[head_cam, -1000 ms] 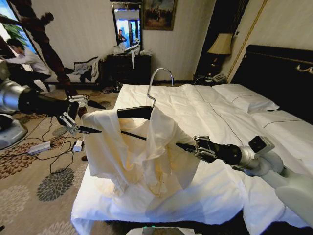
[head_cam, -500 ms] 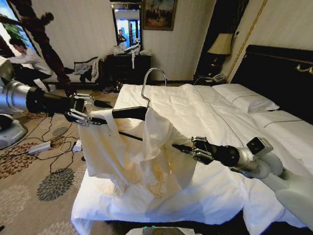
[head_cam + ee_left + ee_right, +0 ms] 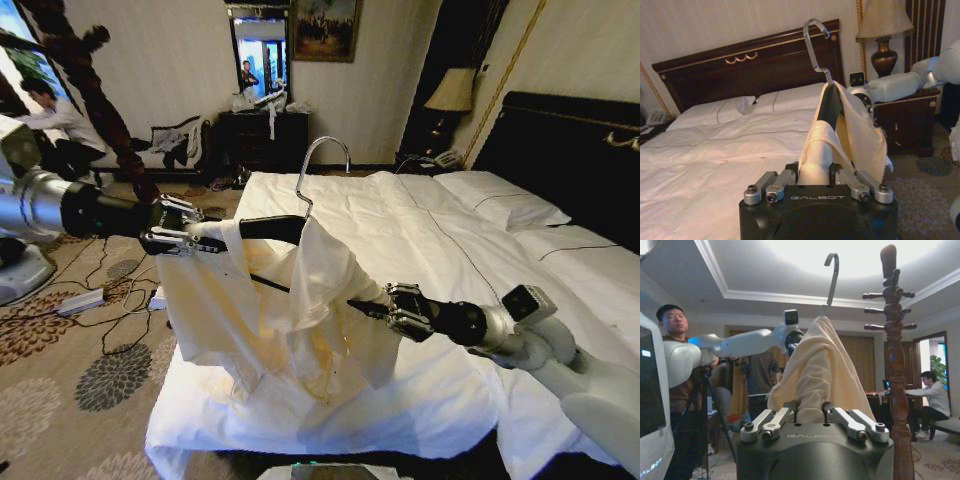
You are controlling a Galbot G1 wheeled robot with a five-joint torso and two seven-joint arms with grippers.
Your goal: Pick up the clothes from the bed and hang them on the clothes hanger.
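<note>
The cream clothes (image 3: 290, 310) hang draped over the clothes hanger (image 3: 275, 228), held in the air above the foot of the bed (image 3: 420, 230). Its silver hook (image 3: 322, 160) points up. My left gripper (image 3: 195, 240) is shut on the cloth-covered left end of the hanger. My right gripper (image 3: 372, 308) is shut on the right end, under the fabric. In the left wrist view my left gripper (image 3: 815, 175) clamps the wrapped arm, with the clothes (image 3: 860, 135) and hook (image 3: 815, 37) beyond. The right wrist view shows my right gripper (image 3: 810, 415) closed under the clothes (image 3: 820, 365), below the hook (image 3: 832, 272).
A tall dark turned-wood stand (image 3: 75, 80) rises at the left, also visible as the stand (image 3: 892, 350). Cables and a power strip (image 3: 80, 300) lie on the patterned carpet. A dark dresser with mirror (image 3: 262, 135) stands at the far wall. People stand behind.
My left gripper rose from beside the shirt and shut on the hanger's left end. The hook swung left, then back. My right gripper drifted slightly left.
</note>
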